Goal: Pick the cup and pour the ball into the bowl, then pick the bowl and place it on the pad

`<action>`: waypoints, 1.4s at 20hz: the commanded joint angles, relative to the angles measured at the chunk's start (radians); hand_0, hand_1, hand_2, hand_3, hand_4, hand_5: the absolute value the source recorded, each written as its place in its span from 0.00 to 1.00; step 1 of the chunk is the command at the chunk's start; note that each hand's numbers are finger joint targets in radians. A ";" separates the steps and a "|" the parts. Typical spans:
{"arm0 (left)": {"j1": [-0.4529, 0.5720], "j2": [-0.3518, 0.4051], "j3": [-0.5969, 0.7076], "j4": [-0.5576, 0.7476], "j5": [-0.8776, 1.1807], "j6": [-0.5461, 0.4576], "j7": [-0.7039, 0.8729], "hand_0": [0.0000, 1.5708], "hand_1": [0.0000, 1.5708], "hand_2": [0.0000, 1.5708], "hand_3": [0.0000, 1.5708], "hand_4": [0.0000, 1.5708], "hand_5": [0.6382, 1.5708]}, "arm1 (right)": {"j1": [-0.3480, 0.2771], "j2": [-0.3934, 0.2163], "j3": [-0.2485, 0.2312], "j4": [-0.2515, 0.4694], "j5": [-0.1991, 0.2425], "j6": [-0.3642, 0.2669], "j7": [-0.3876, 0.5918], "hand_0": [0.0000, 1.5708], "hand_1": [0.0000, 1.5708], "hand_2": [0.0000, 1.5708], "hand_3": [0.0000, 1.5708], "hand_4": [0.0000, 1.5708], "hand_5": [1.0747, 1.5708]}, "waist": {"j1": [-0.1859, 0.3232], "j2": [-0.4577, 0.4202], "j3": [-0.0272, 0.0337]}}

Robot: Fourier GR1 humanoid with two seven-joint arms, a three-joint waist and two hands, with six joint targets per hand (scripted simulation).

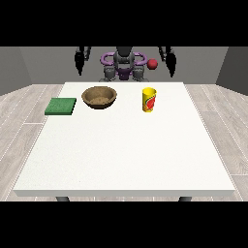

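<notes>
Though upright, cup (pixel 149 100) (yellow) well apart from fingers (pixel 171 65).

front view | across table (pixel 121 160) | faces robot (pixel 123 63) | far, elevated

One yellow cup (pixel 149 100), one brown bowl (pixel 99 97) and one green pad (pixel 61 106) sit on one white table (pixel 126 155). One red ball (pixel 153 64) shows at the far right. Two hands hang, one at the far left (pixel 79 62) and one at the far right (pixel 171 61).

Grey torso (pixel 124 68), purple shoulder rings (pixel 107 59), black arms (pixel 79 59)
</notes>
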 commanded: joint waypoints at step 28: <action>-0.242 -0.070 -0.054 -0.119 -0.016 0.166 0.023 0.00 0.00 0.00 0.00 0.00 0.92 | -0.114 -0.057 -0.142 -0.073 -0.131 0.088 -0.053 0.00 0.00 0.00 0.00 0.18 1.00 | -0.081 0.172 0.0027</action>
